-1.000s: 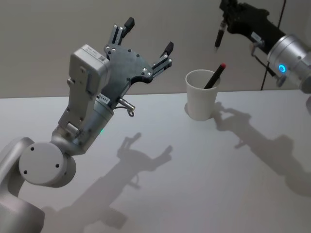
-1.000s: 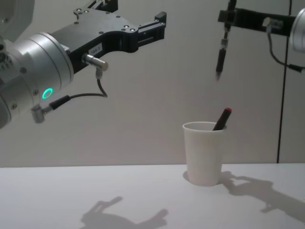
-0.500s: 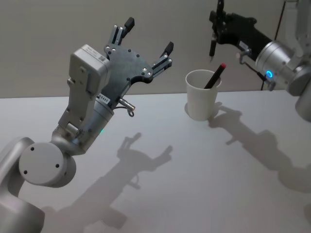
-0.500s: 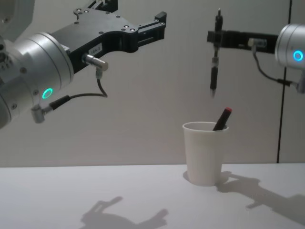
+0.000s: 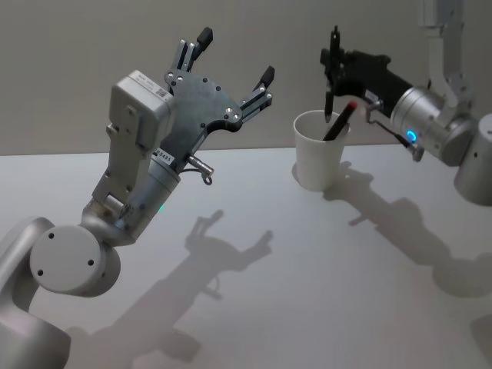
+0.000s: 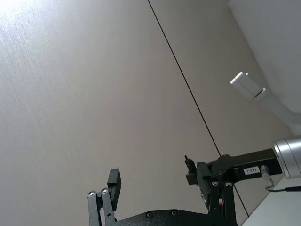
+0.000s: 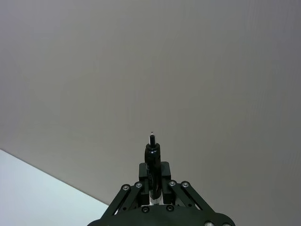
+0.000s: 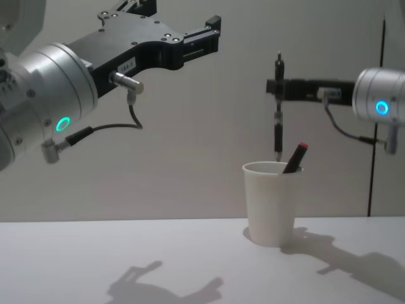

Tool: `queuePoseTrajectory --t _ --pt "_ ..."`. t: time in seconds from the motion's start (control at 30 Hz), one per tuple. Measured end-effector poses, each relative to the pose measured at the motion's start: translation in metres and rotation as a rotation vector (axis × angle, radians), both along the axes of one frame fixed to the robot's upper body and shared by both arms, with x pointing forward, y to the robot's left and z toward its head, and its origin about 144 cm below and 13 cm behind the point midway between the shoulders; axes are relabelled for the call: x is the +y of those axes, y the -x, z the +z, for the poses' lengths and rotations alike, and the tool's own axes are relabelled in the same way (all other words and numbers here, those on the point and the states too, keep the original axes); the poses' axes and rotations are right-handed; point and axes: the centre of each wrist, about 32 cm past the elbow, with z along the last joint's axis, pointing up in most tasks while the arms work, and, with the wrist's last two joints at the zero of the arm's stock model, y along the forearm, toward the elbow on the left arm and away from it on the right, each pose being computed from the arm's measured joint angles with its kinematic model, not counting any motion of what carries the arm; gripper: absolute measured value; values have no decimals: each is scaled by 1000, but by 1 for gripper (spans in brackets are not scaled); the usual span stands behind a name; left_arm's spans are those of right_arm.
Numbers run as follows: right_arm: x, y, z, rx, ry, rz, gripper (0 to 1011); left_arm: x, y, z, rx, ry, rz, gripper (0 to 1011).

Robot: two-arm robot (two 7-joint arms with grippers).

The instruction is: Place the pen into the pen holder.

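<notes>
Plain grey-beige wall behind a bare white worktop (image 5: pixel 254 307), with hard arm shadows thrown across the surface. White paper cup serving as pen holder (image 5: pixel 319 151) (image 8: pixel 271 202) stands upright toward the far side of the worktop, right of centre. Inside it a dark red-tipped pen (image 5: pixel 340 120) (image 8: pixel 295 157) leans against the rim, its red end poking up and out to the right. Right end effector (image 5: pixel 331 58) (image 8: pixel 278 85) reaches in from the right, well above the cup, clenched on a black pen (image 5: pixel 330 78) (image 8: pixel 278 111). This pen hangs vertical, tip down. In the chest view the tip sits just above the cup's rim, over the opening, left of the leaning pen and apart from it; not inside the cup. Right wrist view looks along the closed fingers (image 7: pixel 149 186), with the pen's upper end (image 7: pixel 152 155) standing out past them against the wall. Left end effector (image 5: pixel 231 65) (image 8: pixel 190 31) is raised high at left, well apart from the cup, fingers spread wide and released, grasping nothing. The left wrist view shows both fingers (image 6: pixel 114 181) pointing up at the wall, with the right end effector (image 6: pixel 190 172) farther off beyond them.
</notes>
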Motion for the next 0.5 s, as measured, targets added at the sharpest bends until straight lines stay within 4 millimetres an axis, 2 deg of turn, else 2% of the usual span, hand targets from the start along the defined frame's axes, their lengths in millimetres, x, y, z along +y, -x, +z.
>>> queuePoseTrajectory --t 0.27,0.5 --pt "1 -2 -10 30 14 5 135 0 0 0 0 0 0 1001" --pt "1 -3 -15 45 20 5 327 0 0 0 0 0 0 1001"
